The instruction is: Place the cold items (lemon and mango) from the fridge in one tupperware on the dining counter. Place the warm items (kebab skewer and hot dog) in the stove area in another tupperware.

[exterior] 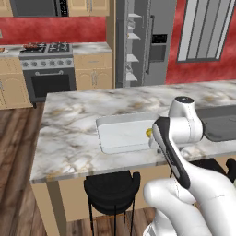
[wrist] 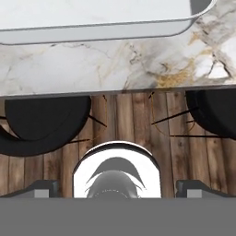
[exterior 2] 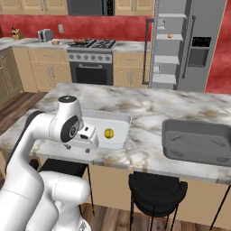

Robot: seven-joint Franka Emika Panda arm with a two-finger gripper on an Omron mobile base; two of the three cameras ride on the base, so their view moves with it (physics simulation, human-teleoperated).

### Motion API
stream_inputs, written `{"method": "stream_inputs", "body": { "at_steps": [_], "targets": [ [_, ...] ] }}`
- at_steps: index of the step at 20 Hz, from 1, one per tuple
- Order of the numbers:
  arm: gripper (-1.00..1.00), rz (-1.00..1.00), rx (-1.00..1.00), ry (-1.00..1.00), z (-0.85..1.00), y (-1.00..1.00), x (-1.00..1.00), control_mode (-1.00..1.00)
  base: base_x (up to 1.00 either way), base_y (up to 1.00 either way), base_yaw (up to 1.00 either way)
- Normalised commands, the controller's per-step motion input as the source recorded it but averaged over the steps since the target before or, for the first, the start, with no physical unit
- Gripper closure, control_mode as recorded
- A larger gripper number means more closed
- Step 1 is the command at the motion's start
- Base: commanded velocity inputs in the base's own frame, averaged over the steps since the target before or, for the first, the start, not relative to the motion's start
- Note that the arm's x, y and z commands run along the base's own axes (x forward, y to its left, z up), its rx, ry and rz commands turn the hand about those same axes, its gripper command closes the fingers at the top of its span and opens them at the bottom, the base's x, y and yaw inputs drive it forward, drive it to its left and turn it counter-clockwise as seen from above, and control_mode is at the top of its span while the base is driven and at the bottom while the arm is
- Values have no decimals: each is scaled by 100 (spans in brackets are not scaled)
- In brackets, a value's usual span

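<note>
Red walls and tan cabinets frame the kitchen behind the marble dining counter (exterior 2: pixel 149 113), and that counter is your landmark. On its near side, you have a white tupperware (exterior 2: pixel 118 121), shallow and rectangular with rounded corners, and a lemon (exterior 2: pixel 108 133) lies inside it, small, round and yellow with a darker spot, near the tub's front wall. In the left base view you see only a sliver of that lemon (exterior: pixel 149 132) beside the arm's elbow, in the same white tupperware (exterior: pixel 120 133). Farther along the counter, well apart from the white one, sits a grey tupperware (exterior 2: pixel 198 140), and nothing shows inside it. Beyond the counter the fridge (exterior 2: pixel 180 45) stands with its door open, and a small orange-yellow fruit (exterior 2: pixel 169 35) rests on an upper shelf; you cannot tell from here which fruit it is. The stove (exterior 2: pixel 92 56) stands against the back wall, left of the fridge. Your gripper (wrist: pixel 117 186) hangs over the counter's front edge, looking down at the wood floor and two black stools (wrist: pixel 44 124); its fingertips (wrist: pixel 44 186) are spread wide with nothing between them.
</note>
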Motion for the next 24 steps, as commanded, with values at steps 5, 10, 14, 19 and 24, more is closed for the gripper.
{"method": "stream_inputs", "body": {
  "at_steps": [5, 10, 14, 19, 24],
  "targets": [
    [-100, 0, 0, 0, -1, 1, -11, 100, -56, 9, -3],
    [-100, 0, 0, 0, 0, 0, 0, 100, -83, 88, -13],
    [-100, 0, 0, 0, 0, 0, 0, 100, -52, 100, -8],
    [-100, 0, 0, 0, 0, 0, 0, 100, -28, 100, 9],
    [-100, 0, 0, 0, 0, 0, 0, 100, 42, 100, 1]
  ]
}}
